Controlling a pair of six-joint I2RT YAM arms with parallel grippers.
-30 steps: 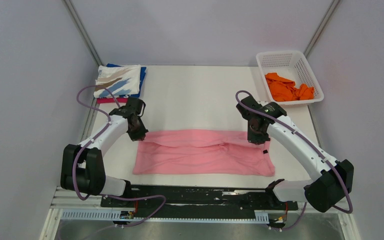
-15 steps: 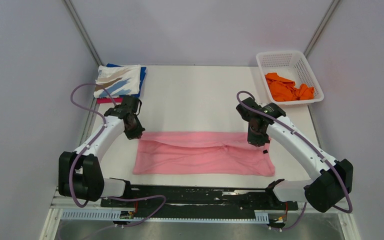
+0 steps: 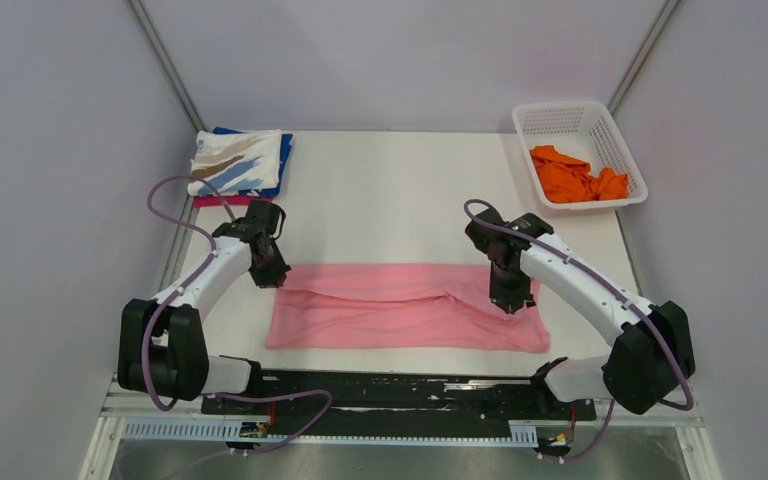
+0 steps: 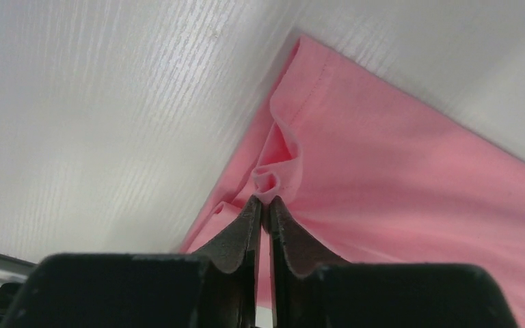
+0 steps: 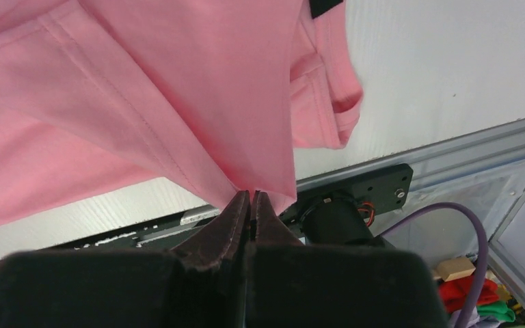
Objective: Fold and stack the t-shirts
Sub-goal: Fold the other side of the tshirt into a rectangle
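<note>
Top external view: the pink t-shirt (image 3: 400,315) lies spread as a wide band across the near half of the white table (image 3: 390,190), with its far edge doubled over toward the near side. The left gripper (image 3: 268,278) sits at the shirt's far left corner. The right gripper (image 3: 510,300) is over the right part of the shirt, a little in from its right end. At the far left corner of the table a streaked white t-shirt (image 3: 235,160) lies folded on top of a blue t-shirt (image 3: 283,165), and the edge of a magenta t-shirt (image 3: 222,200) shows beneath them. At the far right a white lattice basket (image 3: 570,120) holds a crumpled orange t-shirt (image 3: 570,175).

Left wrist view: the left gripper (image 4: 265,199) has its fingers drawn close, with only a thin slit between them lower down. The tips nip a small pucker of the pink t-shirt (image 4: 410,184) beside its hemmed corner. The rest of the cloth lies flat on the table (image 4: 109,102).

Right wrist view: the right gripper (image 5: 249,195) is pressed tight on a fold of the pink t-shirt (image 5: 143,82). The cloth hangs up off the table (image 5: 437,61) in a taut peak from the fingertips, and a sleeve droops beside it. A purple cable (image 5: 475,253) curves past the table's near edge.
</note>
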